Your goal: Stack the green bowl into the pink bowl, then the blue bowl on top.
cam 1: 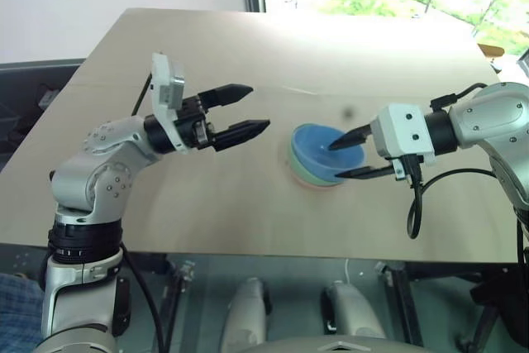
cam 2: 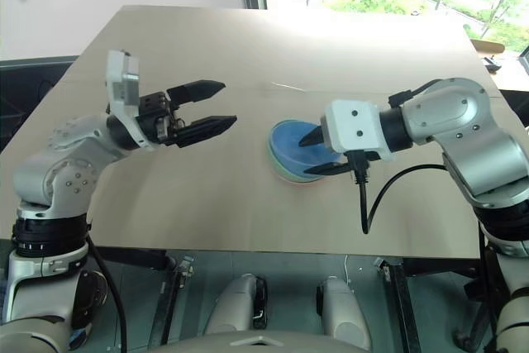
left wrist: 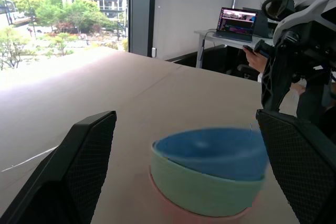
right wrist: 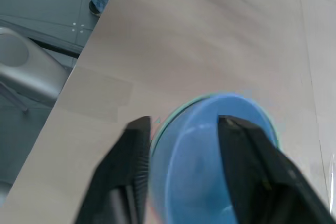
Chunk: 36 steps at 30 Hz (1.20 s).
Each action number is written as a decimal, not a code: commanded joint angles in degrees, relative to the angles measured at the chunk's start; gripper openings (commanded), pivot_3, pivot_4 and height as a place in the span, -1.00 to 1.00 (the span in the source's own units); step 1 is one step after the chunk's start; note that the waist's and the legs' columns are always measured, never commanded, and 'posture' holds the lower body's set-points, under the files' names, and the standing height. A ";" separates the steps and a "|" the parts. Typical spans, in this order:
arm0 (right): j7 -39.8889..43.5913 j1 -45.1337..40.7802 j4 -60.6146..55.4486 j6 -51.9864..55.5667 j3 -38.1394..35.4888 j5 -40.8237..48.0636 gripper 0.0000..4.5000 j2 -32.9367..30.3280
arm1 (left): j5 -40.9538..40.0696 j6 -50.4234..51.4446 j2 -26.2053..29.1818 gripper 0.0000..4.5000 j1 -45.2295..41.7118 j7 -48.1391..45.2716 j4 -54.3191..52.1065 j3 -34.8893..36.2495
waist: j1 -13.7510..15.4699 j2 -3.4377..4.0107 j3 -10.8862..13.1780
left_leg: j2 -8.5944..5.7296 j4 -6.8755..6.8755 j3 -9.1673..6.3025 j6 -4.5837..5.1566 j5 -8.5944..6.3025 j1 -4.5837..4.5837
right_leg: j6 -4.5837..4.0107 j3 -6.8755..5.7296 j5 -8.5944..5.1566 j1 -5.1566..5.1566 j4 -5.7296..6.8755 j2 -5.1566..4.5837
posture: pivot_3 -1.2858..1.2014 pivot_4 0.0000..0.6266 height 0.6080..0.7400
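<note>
Right gripper [cam 1: 351, 157]: at the near-right side of the bowl stack, fingers parted and straddling the blue bowl's near-right rim, one finger over the inside, the other outside and lower; whether either finger touches the rim cannot be told; no clamped grip shown.
Right gripper fingers [right wrist: 131, 171]: in the right wrist view, two black fingers apart, the blue bowl's wall between them.
Left gripper [cam 1: 248, 110]: left of the stack, clear of it, jaws spread wide, holding nothing, pointing toward the bowls.
Left gripper fingers [left wrist: 79, 166]: in the left wrist view, two textured black pads far apart, the stack seen between them, no contact.
Blue bowl [cam 1: 318, 148]: uppermost, seated in the green bowl, tilted slightly, near the middle of the table, a little toward the right edge.
Green bowl [left wrist: 205, 187]: nested in the pink bowl, its wall showing below the blue rim.
Pink bowl [left wrist: 163, 208]: lowest, resting on the table, showing as a thin salmon band at the base.
Table [cam 1: 207, 204]: pale wood top, bowls well in from every edge.
</note>
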 commanded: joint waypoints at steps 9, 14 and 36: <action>-12.98 8.82 -3.05 6.60 -13.28 3.03 0.56 1.19 | 5.42 -3.88 0.44 1.00 3.87 2.13 -4.30 -0.47 | 0.05 -0.04 -0.01 | 0.00 -0.01 -0.01 0.00 0.00 -0.02 | 0.00 0.00 0.00 0.00 -0.02 0.00 | 0.03 -0.52 1.00; -17.13 18.86 -7.57 14.49 -23.86 10.62 0.56 1.26 | 7.28 -2.57 0.58 1.00 7.66 6.57 -6.69 -0.25 | 0.28 -0.08 0.01 | -0.01 -0.02 -0.03 0.00 0.00 -0.02 | 0.00 -0.01 0.00 0.02 -0.03 -0.02 | 0.03 -0.52 1.00; -18.11 53.37 4.14 -7.97 -40.75 13.37 0.56 9.37 | 13.97 -13.41 -0.55 1.00 24.44 9.92 -6.57 4.69 | -0.06 -0.14 -0.04 | 0.00 -0.01 -0.08 0.00 0.00 0.15 | 0.01 -0.01 -0.01 0.17 -0.03 0.00 | 0.03 -0.52 1.00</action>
